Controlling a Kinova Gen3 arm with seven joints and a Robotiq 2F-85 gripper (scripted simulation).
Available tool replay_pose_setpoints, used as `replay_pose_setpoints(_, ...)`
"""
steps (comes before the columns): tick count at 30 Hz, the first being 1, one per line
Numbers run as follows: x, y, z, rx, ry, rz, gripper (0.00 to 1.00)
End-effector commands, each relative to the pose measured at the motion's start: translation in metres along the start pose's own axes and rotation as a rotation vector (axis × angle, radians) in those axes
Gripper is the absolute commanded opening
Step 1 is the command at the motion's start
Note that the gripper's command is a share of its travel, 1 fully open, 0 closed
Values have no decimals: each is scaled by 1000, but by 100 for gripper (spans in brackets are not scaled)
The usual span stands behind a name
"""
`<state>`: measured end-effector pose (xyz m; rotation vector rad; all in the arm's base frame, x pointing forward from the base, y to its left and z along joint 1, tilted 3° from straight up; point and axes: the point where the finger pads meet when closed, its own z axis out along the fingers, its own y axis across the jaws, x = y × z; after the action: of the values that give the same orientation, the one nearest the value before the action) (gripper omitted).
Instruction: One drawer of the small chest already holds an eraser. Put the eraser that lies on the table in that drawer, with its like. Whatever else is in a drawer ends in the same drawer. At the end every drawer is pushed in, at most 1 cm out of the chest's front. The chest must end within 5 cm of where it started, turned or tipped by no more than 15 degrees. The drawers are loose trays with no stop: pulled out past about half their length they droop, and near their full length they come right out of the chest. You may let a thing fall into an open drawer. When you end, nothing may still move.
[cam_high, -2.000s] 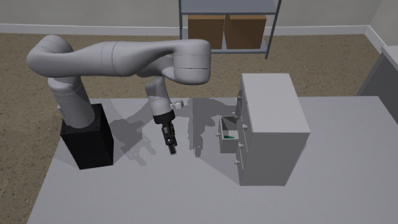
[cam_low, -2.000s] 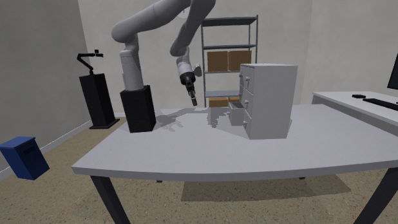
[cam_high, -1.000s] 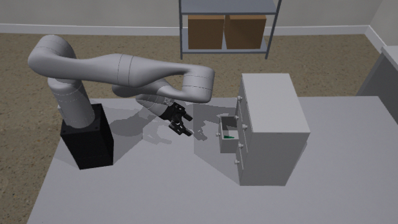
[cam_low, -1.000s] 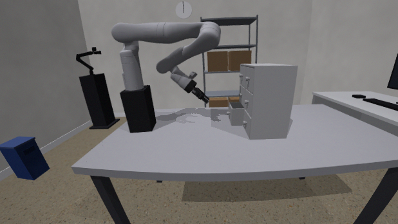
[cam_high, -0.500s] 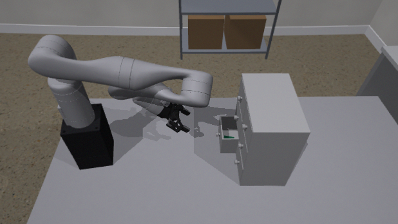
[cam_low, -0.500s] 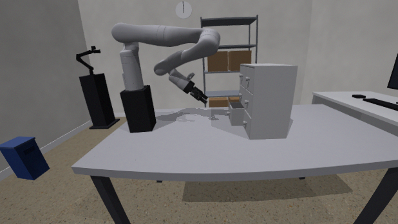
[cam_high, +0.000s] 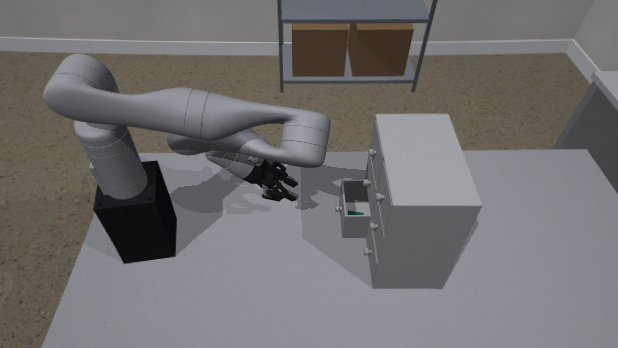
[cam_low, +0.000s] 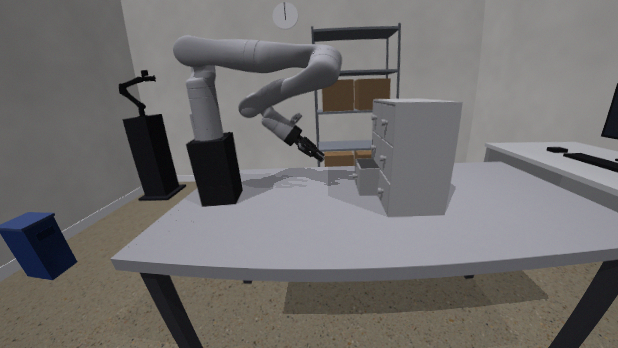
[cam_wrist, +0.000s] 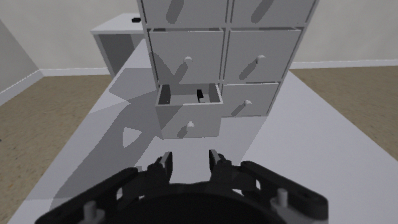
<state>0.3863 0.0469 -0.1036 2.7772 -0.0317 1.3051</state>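
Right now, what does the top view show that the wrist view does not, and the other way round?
Only the top view: the arm's black pedestal. Only the wrist view: the drawer fronts seen straight on. Both: the chest with one drawer pulled out, a small item inside the drawer, and the gripper with nothing between its fingers.

One camera looks down from high up. One stands far off, beside the table (cam_low: 310, 240). The wrist camera looks close at the chest (cam_wrist: 225, 50), which all three see.
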Motion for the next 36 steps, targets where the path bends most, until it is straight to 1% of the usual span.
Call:
replay_pose_setpoints(1, 1, 0, 0, 0, 1, 0, 0)
replay_pose_setpoints(12, 1, 0, 0, 0, 1, 0, 0)
replay_pose_setpoints(19, 0, 0, 6, 0, 1, 1, 0)
replay_pose_setpoints(25, -3, 0, 26, 0, 1, 1, 0)
replay_pose_setpoints(34, -10, 0, 70, 0, 1, 1, 0)
replay_pose_setpoints(36, -10, 0, 70, 0, 1, 1, 0)
